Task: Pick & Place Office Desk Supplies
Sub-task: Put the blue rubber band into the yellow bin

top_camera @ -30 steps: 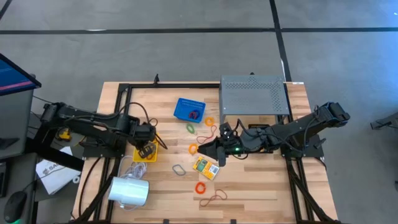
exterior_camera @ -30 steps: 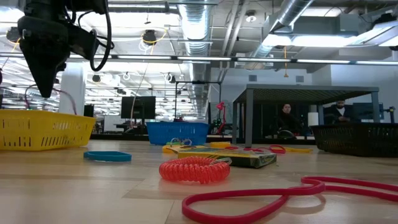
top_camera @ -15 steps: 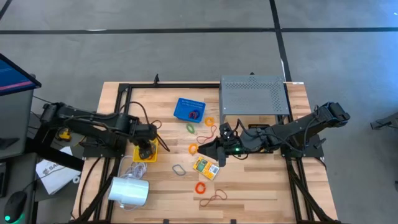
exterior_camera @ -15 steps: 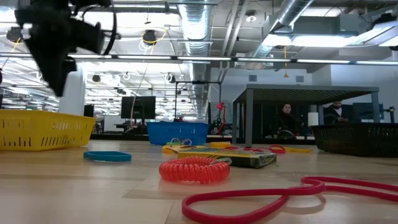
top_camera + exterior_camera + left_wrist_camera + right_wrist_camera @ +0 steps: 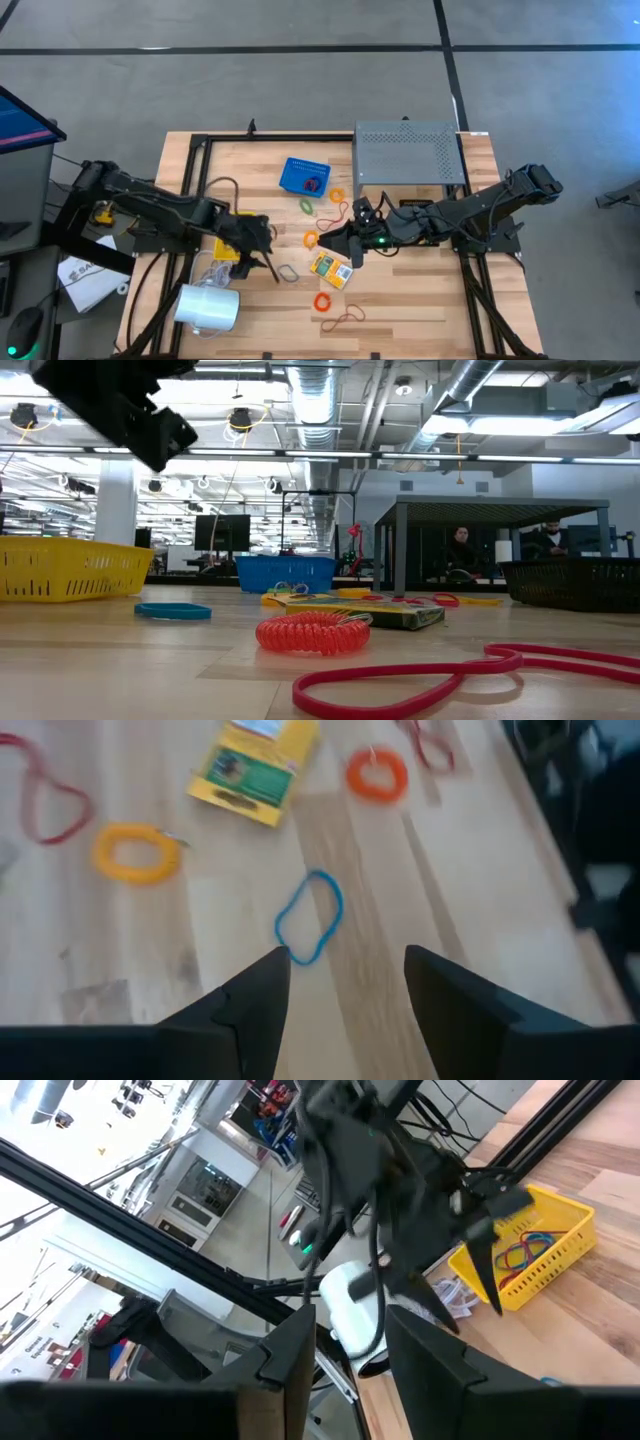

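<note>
We are sorting the small desk things into baskets. Our left gripper [image 5: 340, 982] is moving toward the blue band [image 5: 309, 917], still well above the table, with its jaws spread and nothing between them. We think this band is the next thing to pick up.

The blue band lies flat on the tabletop [image 5: 400, 310], near the yellow basket [image 5: 228, 246]. The crayon box [image 5: 254, 772] is a bit farther from the yellow basket, and the orange band [image 5: 377, 773] lies just beside the crayon box.

Next we need to go down, put one jaw on each side of the thin band, and pinch it.

Our right gripper [image 5: 326, 243] waits beside the crayon box; its jaws look spread too.
</note>
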